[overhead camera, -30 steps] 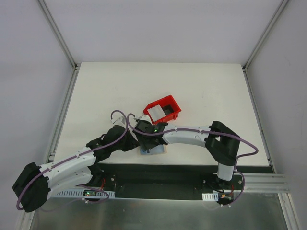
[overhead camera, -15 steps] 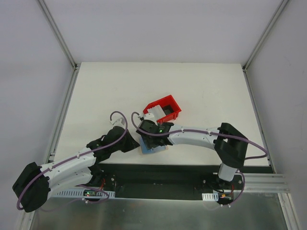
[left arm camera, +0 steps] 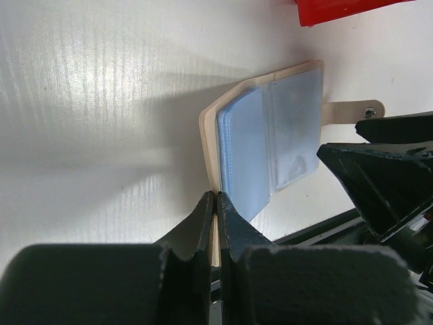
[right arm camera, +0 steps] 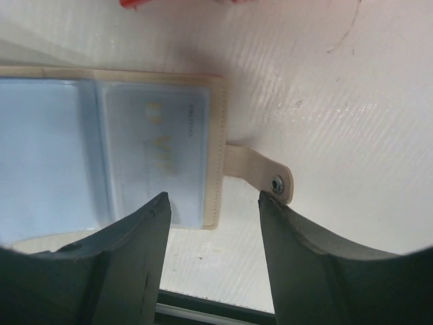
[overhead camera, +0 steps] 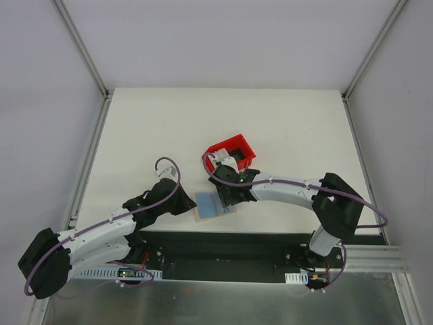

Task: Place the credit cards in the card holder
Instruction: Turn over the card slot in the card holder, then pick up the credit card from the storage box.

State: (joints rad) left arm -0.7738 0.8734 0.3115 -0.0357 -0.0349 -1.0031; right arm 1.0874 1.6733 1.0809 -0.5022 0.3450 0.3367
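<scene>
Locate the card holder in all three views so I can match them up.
Top external: card holder lower centre, between the arms.
Left wrist: card holder at centre, its edge in the left pincer.
Right wrist: card holder fills the left half, snap tab pointing right.
Shared landmark: red bin just beyond the holder, in every view.

Left arm (overhead camera: 95, 233) stretched low toward table centre; left gripper (left arm camera: 215, 217) pinched tight on card holder (left arm camera: 270, 135) edge. Right arm (overhead camera: 284, 191) elbowed, reaching leftward; right gripper (right arm camera: 213, 198) fingers spread wide, pointing down.
</scene>
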